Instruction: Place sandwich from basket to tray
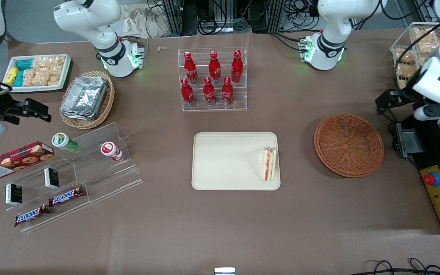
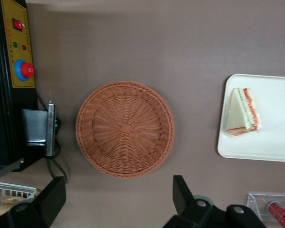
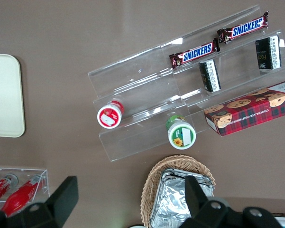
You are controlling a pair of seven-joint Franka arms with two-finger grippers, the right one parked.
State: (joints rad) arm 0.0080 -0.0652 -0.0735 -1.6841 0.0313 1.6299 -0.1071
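On tray, one sandwich; one basket; pincer above, open-fingered.

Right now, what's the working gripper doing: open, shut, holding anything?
Left gripper: jaws open, holding nothing, up above the empty basket. The sandwich already lies on the tray.

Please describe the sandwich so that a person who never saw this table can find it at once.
Start at the cream tray in the middle of the table, nearer the front camera than the rack of red bottles. The sandwich lies on the tray's edge closest to the empty brown basket. It is the only thing on the tray: a white bread wedge with red and green filling. The open claw is raised near the basket.
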